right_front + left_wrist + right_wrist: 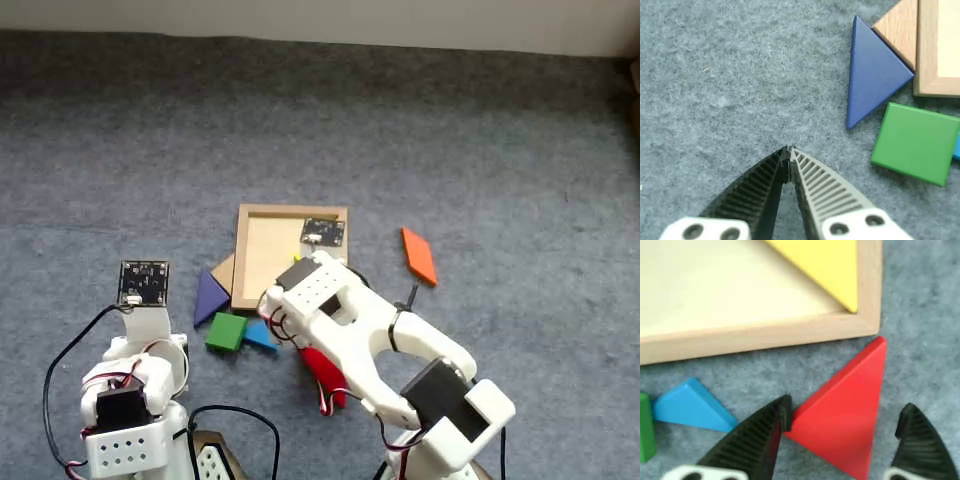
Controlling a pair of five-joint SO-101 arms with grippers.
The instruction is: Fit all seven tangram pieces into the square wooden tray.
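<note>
My right gripper [846, 412] is spread wide, straddling the red triangle [840, 440], which lies flat on the carpet [920, 315] just outside the tray [765, 335] corner. The piece looks light, stiff and slick-painted, so I'd pinch squarely across its edges. My left gripper [790, 150] is clenched, empty.

Tray [241, 256]: square, pale wood, flat on carpet, inside mostly bare. Yellow tri [826, 266] lies in it, tucked into a corner vs. the rim. Red tri [842, 412] flat on carpet just outside that corner, tip right by the rim. Light-blue tri [689, 409] nearby, along same tray side. Green sq [915, 143] just beside light-blue one, near next tray corner. Dark-blue tri [871, 75] & wood-colour tri [899, 29] edge to edge, wood one against tray's side. Orange parallelogram [419, 256] apart, on tray's far side from those
</note>
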